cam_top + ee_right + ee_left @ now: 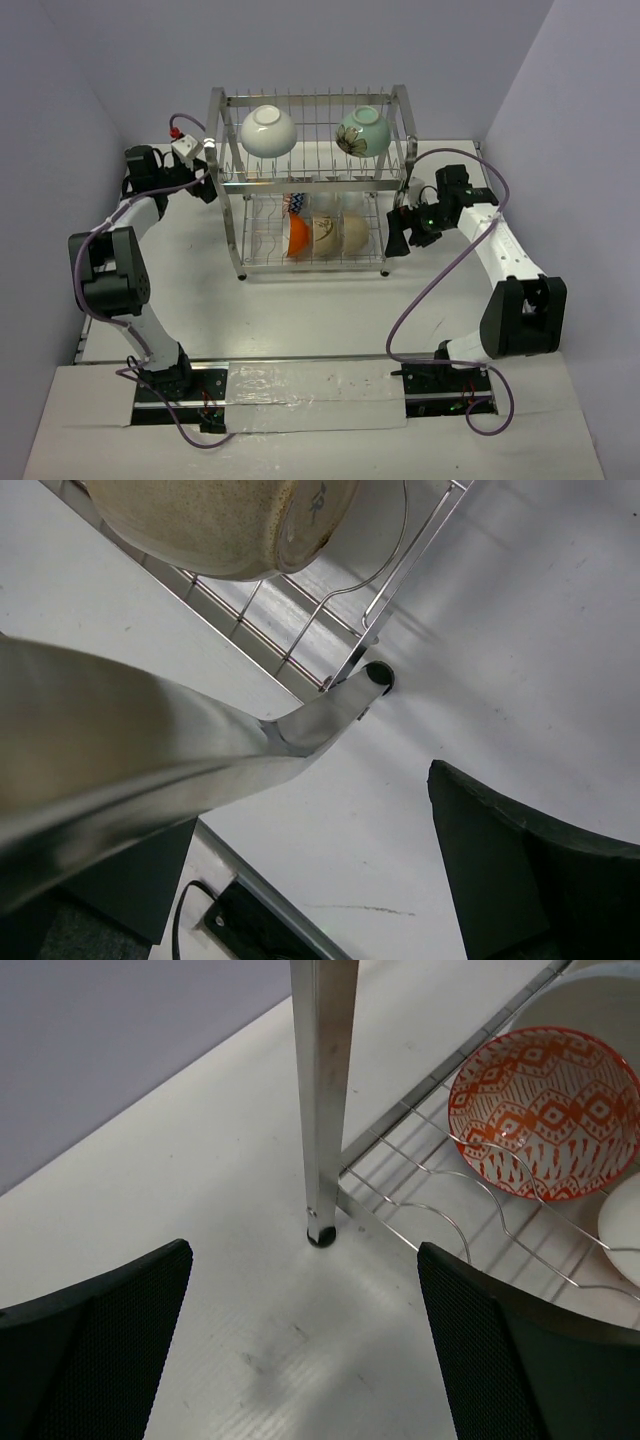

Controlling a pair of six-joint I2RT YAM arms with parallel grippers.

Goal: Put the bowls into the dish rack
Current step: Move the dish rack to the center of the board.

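bowls (268,130): two on rack (215,130) top tier, several below, none seen outside | task: looks done | left gripper (205,185): spread, empty | right gripper (398,232): spread, empty

Bright even light, soft shadows beneath the dish rack (310,183), nearest metal blurred, mild glare

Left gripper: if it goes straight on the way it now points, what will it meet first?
Probably the upright silver metal leg of the dish rack, standing almost centred ahead of the open left gripper. The orange-red patterned bowl sits off to the right. Depth is unclear.
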